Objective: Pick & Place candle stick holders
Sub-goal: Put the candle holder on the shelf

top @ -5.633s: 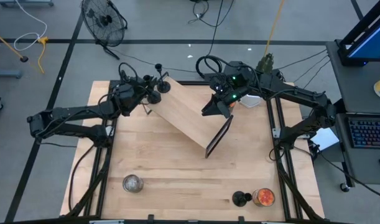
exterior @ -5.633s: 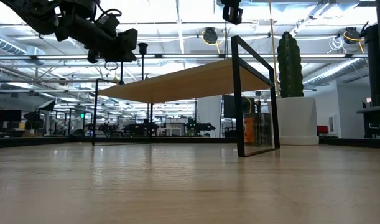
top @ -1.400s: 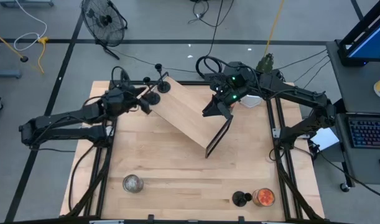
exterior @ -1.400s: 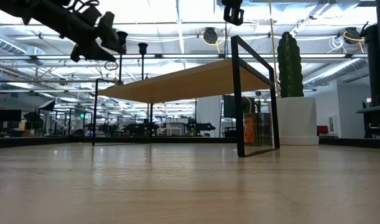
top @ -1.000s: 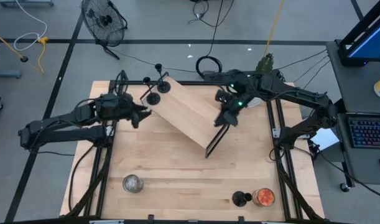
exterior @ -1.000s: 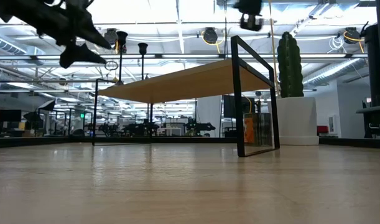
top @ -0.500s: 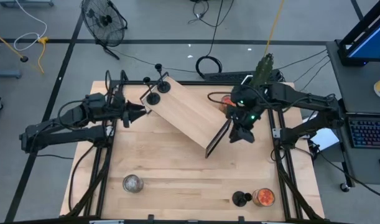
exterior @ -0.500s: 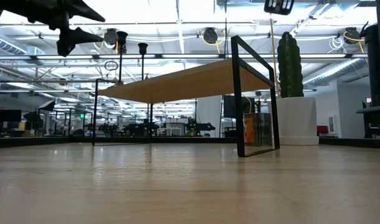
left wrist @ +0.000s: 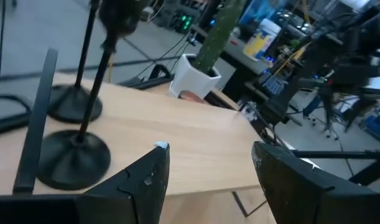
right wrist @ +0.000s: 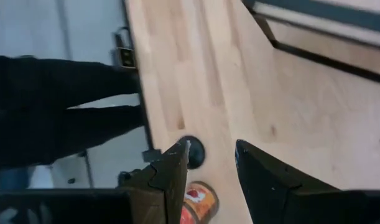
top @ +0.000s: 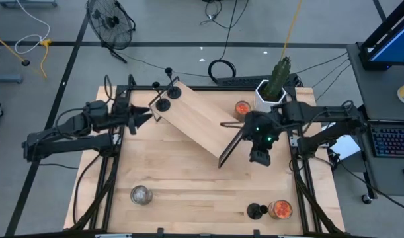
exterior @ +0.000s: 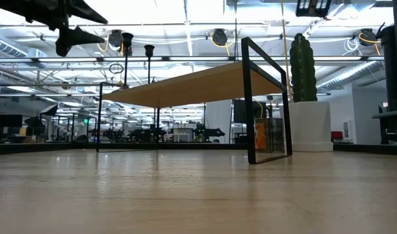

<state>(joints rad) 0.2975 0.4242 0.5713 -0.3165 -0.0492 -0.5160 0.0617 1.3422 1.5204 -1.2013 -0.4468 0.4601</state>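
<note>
Two black candle stick holders (top: 163,104) (top: 174,92) stand by their round bases on the far-left end of a wooden shelf with black legs (top: 198,125). They show with thin stems in the left wrist view (left wrist: 74,158) (left wrist: 75,103). My left gripper (top: 147,116) hangs open just left of them, near level, touching nothing. A third holder (top: 256,211) stands on the table near the front right edge. My right gripper (top: 260,157) is open and slants down right of the shelf; its wrist view shows that holder (right wrist: 193,151) past the fingers.
An orange jar (top: 280,209) stands right beside the third holder. A glass jar (top: 141,194) sits at the front left. A cactus in a white pot (top: 273,87) and another orange jar (top: 242,108) stand at the far right. Bare tabletop lies near the shelf.
My right gripper has swung from above the shelf's far right end toward the table's right and near side, tipping further down. My left gripper has drawn back a little from the two holders, risen and levelled out. The holders have stayed put.
</note>
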